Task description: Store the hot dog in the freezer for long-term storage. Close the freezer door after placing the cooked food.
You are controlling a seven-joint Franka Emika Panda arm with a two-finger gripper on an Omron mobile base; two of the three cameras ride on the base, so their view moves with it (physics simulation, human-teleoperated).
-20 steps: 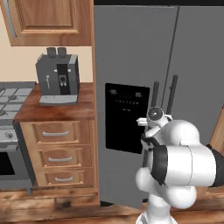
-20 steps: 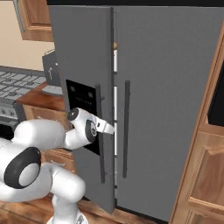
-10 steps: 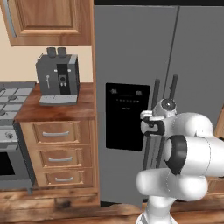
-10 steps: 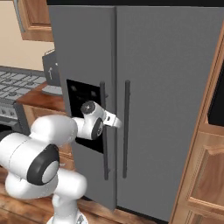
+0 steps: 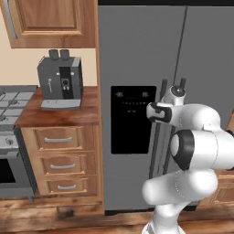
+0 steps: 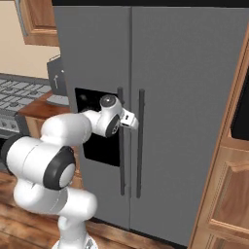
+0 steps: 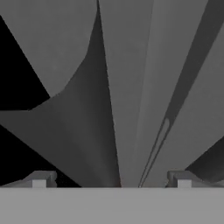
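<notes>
The freezer door (image 5: pixel 132 59) is the grey left door with the black dispenser panel (image 5: pixel 132 119), and it stands flush with the fridge front. My gripper (image 6: pixel 132 120) is at the door's long bar handle (image 6: pixel 120 146), about level with the panel's top. In the hand view the gripper (image 7: pixel 111 181) is open, its fingertips (image 7: pixel 40 179) wide apart with grey door surface and a handle bar between and beyond them, nothing held. The hot dog and the freezer's inside are hidden.
The plain grey right door (image 6: pixel 189 97) has its own bar handle (image 6: pixel 140 141). A coffee machine (image 5: pixel 61 77) stands on the wooden counter (image 5: pixel 59 113) over drawers (image 5: pixel 61 139), beside a stove (image 5: pixel 9 100). Wooden cabinets (image 6: pixel 228 194) flank the fridge's right side.
The freezer door was slightly ajar a second ago and is flush now. The arm has swung up and toward the door handles. The base cameras have not moved.
</notes>
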